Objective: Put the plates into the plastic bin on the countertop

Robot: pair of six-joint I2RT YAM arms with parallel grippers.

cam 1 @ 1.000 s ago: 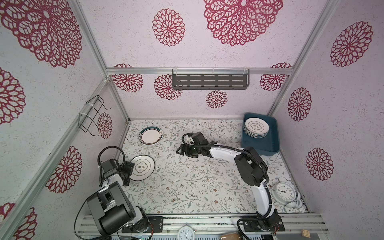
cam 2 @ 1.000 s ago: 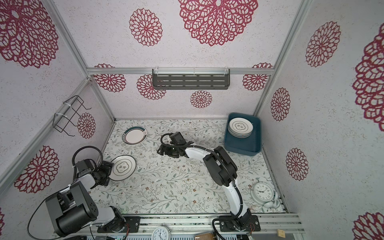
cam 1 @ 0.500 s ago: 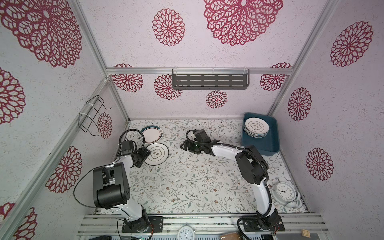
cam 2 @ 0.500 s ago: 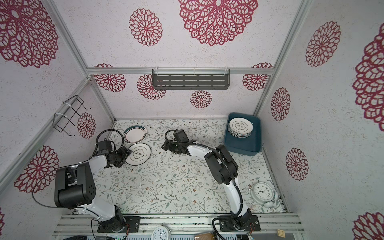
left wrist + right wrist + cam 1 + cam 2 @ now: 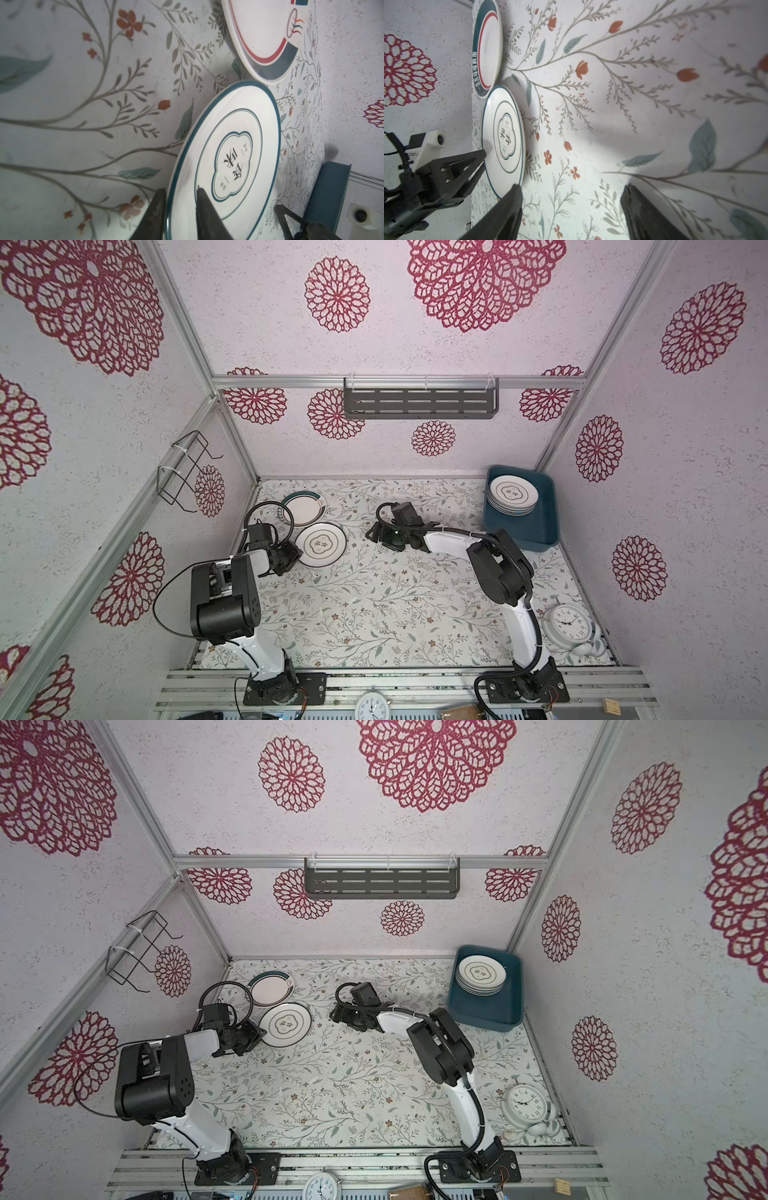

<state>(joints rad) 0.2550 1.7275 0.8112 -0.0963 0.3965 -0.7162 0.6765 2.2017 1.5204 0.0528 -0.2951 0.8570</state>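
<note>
Your left gripper (image 5: 180, 192) is clamped on the edge of a round white ceramic plate with a thin dark-teal rim and a clover emblem (image 5: 322, 545). One finger (image 5: 154, 214) sits outside the rim and the other presses on the face. This clover plate is at the back left of the flat white countertop printed with grey-green vines (image 5: 374, 605). In the left wrist view it looks tilted against the surface, and you cannot tell whether its far edge touches down.

Just beside it, toward the back wall, a round white ceramic plate with a dark-green and red banded rim (image 5: 302, 509) lies flat on the countertop.

Your right gripper (image 5: 373, 533) hangs low over the middle of the countertop, facing the clover plate. Its jaws stand wide apart with nothing between them, near the plate but not touching it.

The dark teal-blue rectangular plastic bin (image 5: 544, 526) stands in the back right corner. A stack of white clover-emblem plates (image 5: 512, 493) sits in its far half.
</note>
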